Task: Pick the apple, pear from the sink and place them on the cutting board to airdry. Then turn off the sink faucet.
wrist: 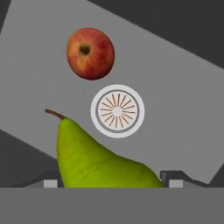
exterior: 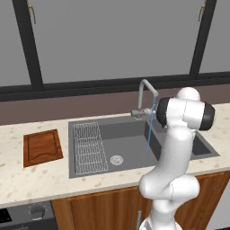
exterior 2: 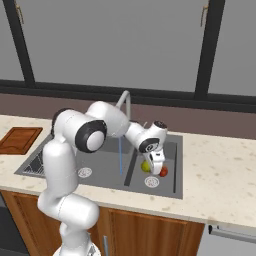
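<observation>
In the hand view the yellow-green pear point(wrist: 98, 159) lies close below my gripper point(wrist: 113, 182), between its open fingers; no contact shows. The red apple point(wrist: 90, 53) rests farther off, beyond a round drain point(wrist: 117, 111). From the right base view, my gripper point(exterior 2: 157, 169) hangs low in the small side compartment of the sink point(exterior 2: 172, 150), with the pear point(exterior 2: 145, 166) on its left and the apple point(exterior 2: 164, 172) on its right. The sink faucet point(exterior: 146, 92) pours a thin blue stream point(exterior: 149, 130) into the main basin. The cutting board point(exterior: 42, 147) lies bare on the counter left of the sink point(exterior: 130, 130).
A wire rack point(exterior: 89, 147) covers the left part of the main basin, with a round drain point(exterior: 116, 159) beside it. The beige counter point(exterior 2: 220, 175) runs to the right of the sink. Dark window frames stand behind the backsplash.
</observation>
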Available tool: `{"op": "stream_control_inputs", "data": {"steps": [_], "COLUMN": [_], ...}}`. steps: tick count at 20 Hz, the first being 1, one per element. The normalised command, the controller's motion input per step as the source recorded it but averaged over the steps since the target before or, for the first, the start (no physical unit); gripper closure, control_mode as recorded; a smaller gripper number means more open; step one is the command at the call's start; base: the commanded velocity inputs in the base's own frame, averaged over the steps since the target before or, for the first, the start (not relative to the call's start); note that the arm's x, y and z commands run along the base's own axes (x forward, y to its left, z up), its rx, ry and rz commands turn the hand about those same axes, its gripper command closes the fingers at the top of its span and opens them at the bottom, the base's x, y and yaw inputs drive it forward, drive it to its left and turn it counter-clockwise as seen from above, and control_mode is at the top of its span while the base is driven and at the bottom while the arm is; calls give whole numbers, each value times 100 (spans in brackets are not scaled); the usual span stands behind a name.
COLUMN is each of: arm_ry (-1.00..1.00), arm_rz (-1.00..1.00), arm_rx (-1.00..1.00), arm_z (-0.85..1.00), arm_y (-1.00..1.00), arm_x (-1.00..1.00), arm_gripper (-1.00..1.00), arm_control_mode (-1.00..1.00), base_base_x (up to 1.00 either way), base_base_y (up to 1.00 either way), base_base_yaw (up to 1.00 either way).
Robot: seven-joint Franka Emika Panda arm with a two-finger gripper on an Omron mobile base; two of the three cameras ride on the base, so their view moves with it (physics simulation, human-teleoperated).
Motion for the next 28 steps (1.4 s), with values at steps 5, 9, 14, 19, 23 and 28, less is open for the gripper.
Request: {"op": "stream_control_inputs", "data": {"steps": [5, 9, 14, 19, 23, 28], "arm_ry": [-1, 0, -2, -6, -10, -13], "arm_rz": [0, 0, 0, 1, 4, 9], "arm_rx": [0, 0, 0, 0, 0, -4], "arm_z": [63, 66, 62, 55, 52, 56], "arm_y": [-10, -3, -3, 0, 0, 0], "arm_x": [-18, -12, -24, -38, -59, -64], "arm_gripper": [100, 100, 100, 100, 100, 100], "arm_control_mode": [-100, -100, -100, -100, -100, -100], "base_base_x": [0, 0, 0, 0, 0, 0], "base_base_y": [0, 0, 0, 0, 0, 0], "base_base_yaw": [0, 0, 0, 0, 0, 0]}}
